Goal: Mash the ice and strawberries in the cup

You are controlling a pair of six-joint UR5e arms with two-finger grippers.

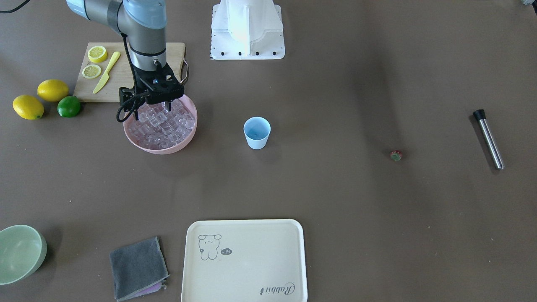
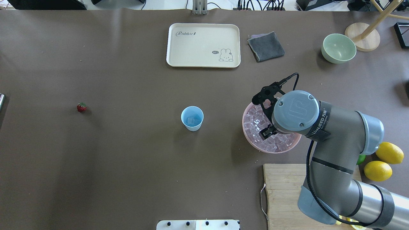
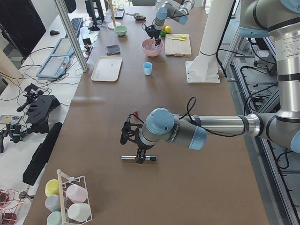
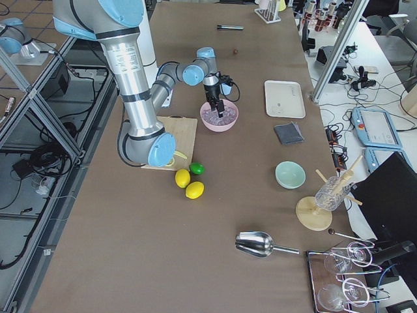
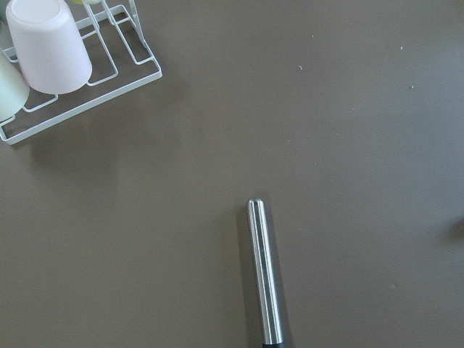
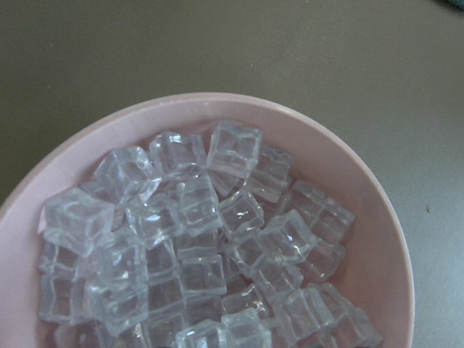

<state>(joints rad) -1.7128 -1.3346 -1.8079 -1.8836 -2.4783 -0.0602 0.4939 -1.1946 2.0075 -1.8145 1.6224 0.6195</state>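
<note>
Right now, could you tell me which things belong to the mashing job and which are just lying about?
Job: ice cubes, pink bowl, blue cup, strawberry, steel muddler.
Lying about: lemons, lime, cutting board, cream tray, grey cloth, green bowl.

Right arm (image 2: pixel 332 127) folds at the elbow, wrist plumb, black two-finger right hand (image 1: pixel 152 112) aimed straight down with fingers spread, while the grey left arm (image 3: pixel 220 125) reaches low across the surface, left hand (image 3: pixel 139 158) pointing down, grip unreadable.
</note>
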